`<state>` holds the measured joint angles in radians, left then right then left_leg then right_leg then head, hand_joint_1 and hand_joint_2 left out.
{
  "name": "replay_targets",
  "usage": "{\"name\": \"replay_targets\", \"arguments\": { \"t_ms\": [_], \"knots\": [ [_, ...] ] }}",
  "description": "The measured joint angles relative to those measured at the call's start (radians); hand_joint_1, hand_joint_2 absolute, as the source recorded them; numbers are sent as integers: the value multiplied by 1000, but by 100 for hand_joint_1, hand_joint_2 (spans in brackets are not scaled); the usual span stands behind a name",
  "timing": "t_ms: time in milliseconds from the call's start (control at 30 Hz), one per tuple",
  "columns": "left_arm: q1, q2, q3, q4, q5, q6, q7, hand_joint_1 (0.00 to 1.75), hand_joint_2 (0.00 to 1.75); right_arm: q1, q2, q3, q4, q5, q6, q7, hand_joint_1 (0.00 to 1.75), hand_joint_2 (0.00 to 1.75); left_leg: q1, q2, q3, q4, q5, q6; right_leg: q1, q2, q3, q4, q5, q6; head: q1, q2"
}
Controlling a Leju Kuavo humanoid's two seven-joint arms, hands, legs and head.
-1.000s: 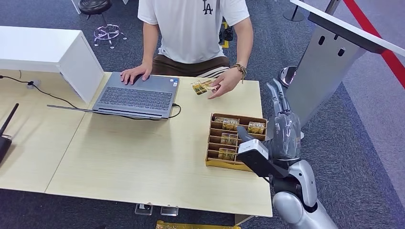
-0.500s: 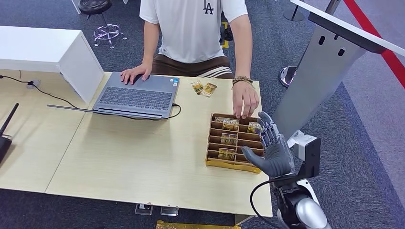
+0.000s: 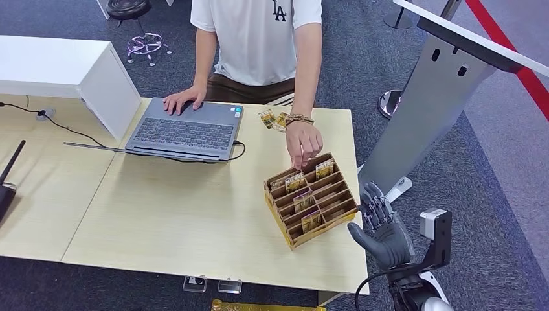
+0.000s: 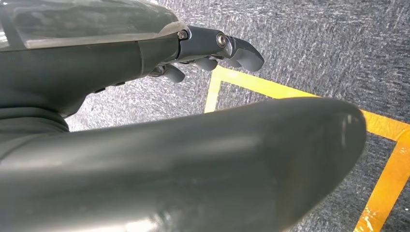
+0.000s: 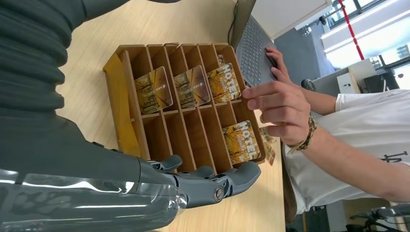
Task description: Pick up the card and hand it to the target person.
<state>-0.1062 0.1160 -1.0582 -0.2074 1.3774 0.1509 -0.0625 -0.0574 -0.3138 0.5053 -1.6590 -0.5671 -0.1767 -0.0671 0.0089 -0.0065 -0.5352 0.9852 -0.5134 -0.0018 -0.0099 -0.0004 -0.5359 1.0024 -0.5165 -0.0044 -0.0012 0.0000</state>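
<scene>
A wooden card tray point(image 3: 280, 220) lies turned at an angle on the table's right side, with several yellow hotel cards point(image 3: 295, 182) standing in its slots. The person's hand point(image 3: 304, 139) touches the tray's far edge. Two more cards point(image 3: 275, 120) lie on the table by the laptop. My right hand point(image 3: 385, 228) hovers open just off the table's right front corner, short of the tray. In the right wrist view its fingers point(image 5: 212, 186) are spread beside the tray point(image 5: 113, 72) and the cards point(image 5: 192, 86), holding nothing. My left hand point(image 4: 96, 53) hangs over the carpet, holding nothing.
The person sits behind the table, with the other hand on an open laptop point(image 3: 188, 129). A white box point(image 3: 65, 71) stands at the back left and a black device point(image 3: 6, 184) at the left edge. A grey slanted stand point(image 3: 440, 84) rises behind my right hand, beyond the table's right edge.
The person put a card down beside another on the table, then reached to the tray and turned it at an angle. My right hand drew back from the tray, past the table's edge.
</scene>
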Motion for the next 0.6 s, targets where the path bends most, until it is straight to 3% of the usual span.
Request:
{"name": "replay_targets", "arguments": {
  "t_ms": [600],
  "knots": [
    [0,0,0,0,3,2,-1,0,0,6,-10,-16,-2,31,33,20,0,175,0,0,0,0,0,0,0,0,0,0,0,0,0,0]
  ]
}}
